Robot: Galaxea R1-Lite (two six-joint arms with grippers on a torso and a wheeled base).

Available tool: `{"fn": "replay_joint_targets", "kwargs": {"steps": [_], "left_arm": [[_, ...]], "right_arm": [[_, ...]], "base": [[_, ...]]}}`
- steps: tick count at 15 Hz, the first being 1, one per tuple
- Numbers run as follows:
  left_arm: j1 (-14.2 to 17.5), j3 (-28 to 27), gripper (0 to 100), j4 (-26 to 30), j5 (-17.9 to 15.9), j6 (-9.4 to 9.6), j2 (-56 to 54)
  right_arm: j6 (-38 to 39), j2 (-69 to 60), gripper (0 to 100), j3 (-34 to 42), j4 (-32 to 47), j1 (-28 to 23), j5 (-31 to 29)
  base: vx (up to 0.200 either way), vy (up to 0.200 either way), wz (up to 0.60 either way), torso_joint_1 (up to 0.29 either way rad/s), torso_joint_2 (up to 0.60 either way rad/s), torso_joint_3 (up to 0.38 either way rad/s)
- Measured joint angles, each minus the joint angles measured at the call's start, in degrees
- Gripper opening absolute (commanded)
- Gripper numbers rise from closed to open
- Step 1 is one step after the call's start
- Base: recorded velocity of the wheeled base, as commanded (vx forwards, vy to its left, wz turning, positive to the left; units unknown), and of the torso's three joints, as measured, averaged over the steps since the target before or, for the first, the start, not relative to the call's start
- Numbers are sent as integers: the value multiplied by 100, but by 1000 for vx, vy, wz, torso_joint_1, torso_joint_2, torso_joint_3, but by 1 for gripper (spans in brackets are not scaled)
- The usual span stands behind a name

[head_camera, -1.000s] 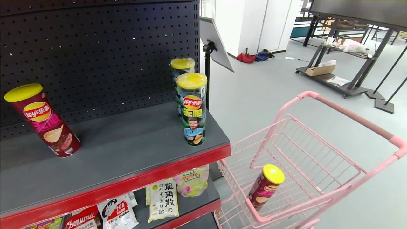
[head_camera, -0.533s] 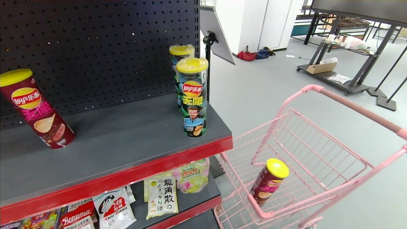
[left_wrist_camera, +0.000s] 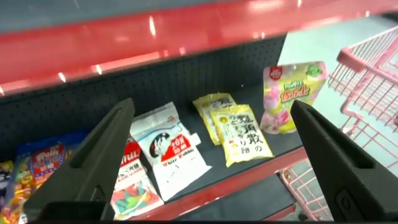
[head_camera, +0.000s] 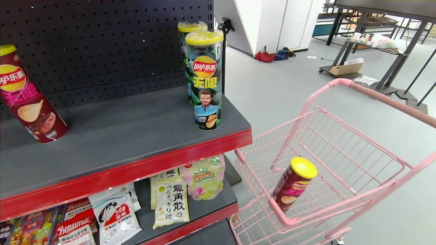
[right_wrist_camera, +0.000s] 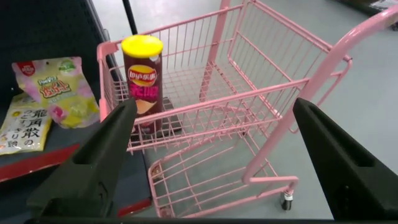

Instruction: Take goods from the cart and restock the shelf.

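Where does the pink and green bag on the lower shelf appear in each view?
Head view: pink and green bag, low centre, under the red shelf edge.
Left wrist view: bag between yellow bag and cart.
Right wrist view: bag beside yellow bag, near cart.
Shared landmark: the pink cart.

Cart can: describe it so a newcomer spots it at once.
Beside the shelf stands a pink wire cart. In its corner nearest the shelf stands a maroon chip can with a yellow lid. The maroon twin and green cans sit on the shelf; this one alone is in the cart.
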Motion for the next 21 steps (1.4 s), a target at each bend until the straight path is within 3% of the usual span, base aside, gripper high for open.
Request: {"fn": "replay_joint_targets", "kwargs": {"steps": [5,10,15,17,21], "left_arm": [[0,0,100,5,4,1,0],[2,0,100,-5,1,0,0],[2,0,100,-11,0,17,0],[2,0,100,-5,0,12,0],[2,0,100,-5,-2,6,0]], "right_arm": [[-26,0,100,0,7,0,1],[-93,2,100,-41,16,0,61],[423,1229,100,-1358,-32,190,455],[522,2475,100,-1836,-561,374,670],[627,5344,100,-1755,-3016,680,1237]], "base": [[0,0,0,-149,490,338],[0,0,0,-20,75,51],[0,0,0,0,0,0],[0,0,0,0,0,0],[0,0,0,0,0,0]]}}
